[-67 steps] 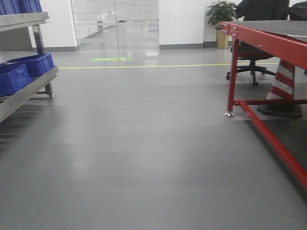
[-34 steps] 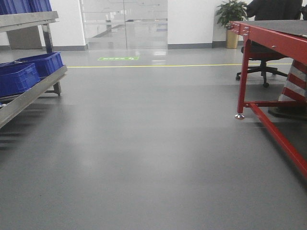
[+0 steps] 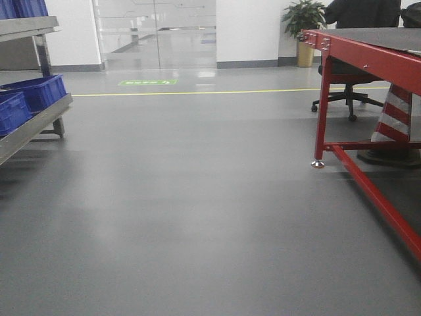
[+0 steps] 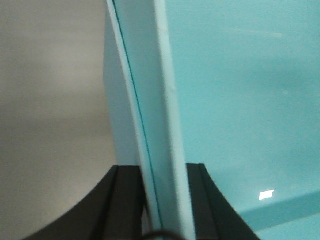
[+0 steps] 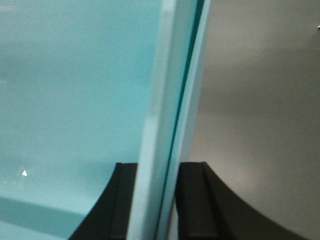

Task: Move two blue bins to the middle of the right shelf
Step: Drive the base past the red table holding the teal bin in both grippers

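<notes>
Pale sky-blue plastic filled both wrist views: the rimmed, smooth-walled tub (image 4: 240,100), carried off the floor between the two arms. A thin dark seam ran along the gripped wall, probably two tubs nested; could not confirm.

Left tool (image 4: 165,200): black fingers pinched on the wall just under the rim, one inside, one outside. Right tool (image 5: 159,200): same pinch on the opposite wall (image 5: 75,90).

Front view: open grey floor, a brushed steel rack (image 3: 26,128) at the left edge holding dark royal-blue crates (image 3: 39,92), a red-framed table (image 3: 368,56) on the right. Could not tell whether this rack was the goal. Judged as the transit step, placing not yet begun.

Risks noted:
- Only the finger ends bite thin wall; a jolt or sharp turn of the base could let it slide out.
- Arms drifting apart or together would bow the wall and loosen one pinch.
- If nested, the lower tub could drop free.
- The load itself is out of the front view, so clearance past the table leg is unseen.
</notes>
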Motion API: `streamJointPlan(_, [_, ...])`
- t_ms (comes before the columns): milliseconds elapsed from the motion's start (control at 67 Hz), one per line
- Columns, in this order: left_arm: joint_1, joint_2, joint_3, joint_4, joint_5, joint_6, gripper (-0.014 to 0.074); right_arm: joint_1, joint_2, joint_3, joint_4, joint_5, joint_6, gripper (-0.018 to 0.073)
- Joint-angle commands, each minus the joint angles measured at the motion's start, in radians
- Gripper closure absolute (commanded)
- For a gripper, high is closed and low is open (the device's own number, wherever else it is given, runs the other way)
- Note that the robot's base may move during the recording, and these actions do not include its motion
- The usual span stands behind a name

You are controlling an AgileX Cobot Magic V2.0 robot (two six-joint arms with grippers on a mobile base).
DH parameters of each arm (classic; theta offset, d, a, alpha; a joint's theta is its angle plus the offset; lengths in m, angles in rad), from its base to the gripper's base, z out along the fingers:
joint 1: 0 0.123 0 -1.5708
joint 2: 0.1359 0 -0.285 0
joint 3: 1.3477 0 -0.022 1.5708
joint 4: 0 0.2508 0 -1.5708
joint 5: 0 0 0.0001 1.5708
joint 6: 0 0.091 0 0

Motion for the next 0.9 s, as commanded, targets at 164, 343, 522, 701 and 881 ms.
streamJointPlan(164, [-0.008, -0.03, -0.02, -0.055, -0.064, 0.026, 0.0707, -0.006, -0.01, -0.011, -0.034, -0.079, 0.006, 0.0721])
streamJointPlan(343, [-0.008, -0.03, -0.02, -0.055, -0.064, 0.026, 0.0707, -0.006, -0.01, -0.011, -0.034, -0.079, 0.006, 0.0721])
streamJointPlan(522, [-0.008, -0.03, -0.02, -0.055, -0.064, 0.026, 0.0707, -0.006, -0.01, -0.011, -0.034, -0.079, 0.006, 0.0721])
streamJointPlan(701, [-0.008, -0.03, -0.02, -0.055, -0.064, 0.026, 0.0707, -0.006, -0.01, -0.011, -0.034, -0.079, 0.006, 0.0721])
streamJointPlan(881, [-0.008, -0.03, -0.02, -0.055, -0.064, 0.026, 0.0707, -0.006, -0.01, -0.011, -0.034, -0.079, 0.006, 0.0721])
